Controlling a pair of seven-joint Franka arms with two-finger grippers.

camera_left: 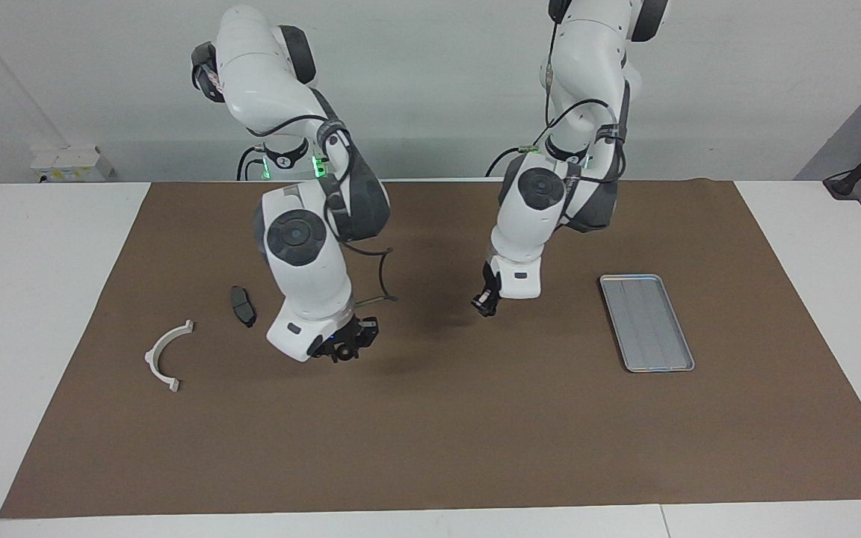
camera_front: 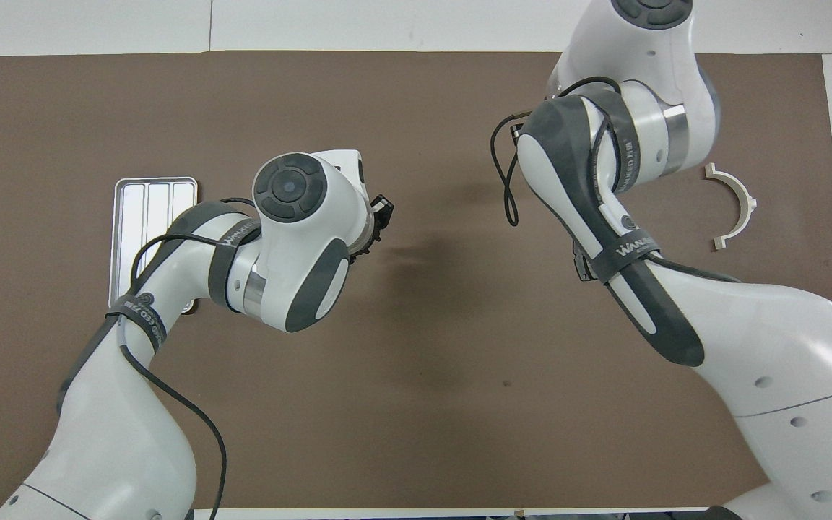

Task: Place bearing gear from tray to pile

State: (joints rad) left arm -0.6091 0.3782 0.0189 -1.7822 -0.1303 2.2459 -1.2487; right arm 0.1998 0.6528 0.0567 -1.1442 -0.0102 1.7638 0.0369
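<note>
The silver tray point(camera_left: 647, 323) point(camera_front: 149, 209) lies bare at the left arm's end of the mat. The pile shows as a white curved bracket point(camera_left: 167, 356) point(camera_front: 735, 206) and a dark pad point(camera_left: 243, 305); a sliver of another pad point(camera_front: 581, 266) peeks out beside the right arm. My right gripper point(camera_left: 341, 348) hangs low over the mat beside the pile, shut on a small dark part, the bearing gear point(camera_left: 336, 353). In the overhead view the right arm hides this gripper. My left gripper point(camera_left: 484, 302) point(camera_front: 381, 211) is shut on a small dark part, over the middle of the mat.
A brown mat point(camera_left: 475, 448) covers most of the white table point(camera_left: 27, 299). A black cable point(camera_left: 382, 280) loops off the right wrist. A small white box point(camera_left: 68, 164) sits at the wall by the right arm's end.
</note>
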